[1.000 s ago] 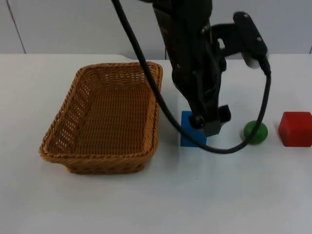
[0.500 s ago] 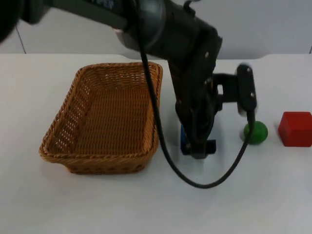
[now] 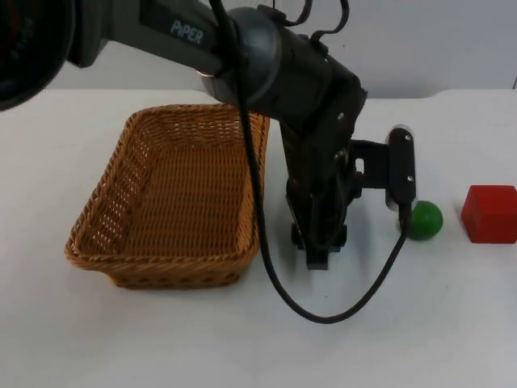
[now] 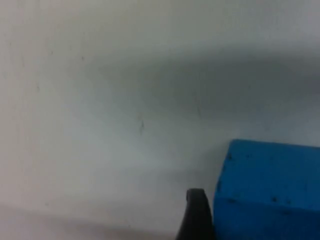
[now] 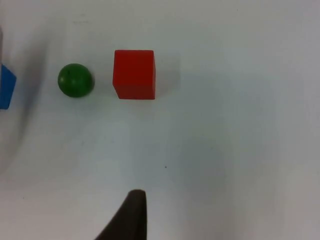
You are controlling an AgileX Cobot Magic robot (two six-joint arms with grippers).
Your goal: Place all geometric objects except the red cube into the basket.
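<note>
Left gripper [image 3: 318, 249]: lowered to the table [image 3: 420, 323] just beside the basket's right wall, over the blue block [image 4: 267, 192]. In the left wrist view one black fingertip [image 4: 196, 216] is seen touching the block's side face. How far the fingers are parted, and whether the block is gripped, cannot be told.
Blue block: resting on the table between the basket and the green ball; in the top view it is almost wholly covered by the left gripper. One edge of it is seen in the right wrist view [image 5: 6, 92].
Basket [image 3: 105, 194]: woven wicker, rectangular, set on the left half of the table; nothing is seen inside it.
Green ball [image 3: 424, 220]: on the table, right of the left gripper and apart from it, near the red cube but not touching it.
Red cube [image 3: 489, 213]: upright on the table at the far right, just beside the ball [image 5: 75, 80].
Right gripper: held waiting above the table, looking down at the cube [image 5: 134, 74] and ball; the state of its fingers cannot be told.
</note>
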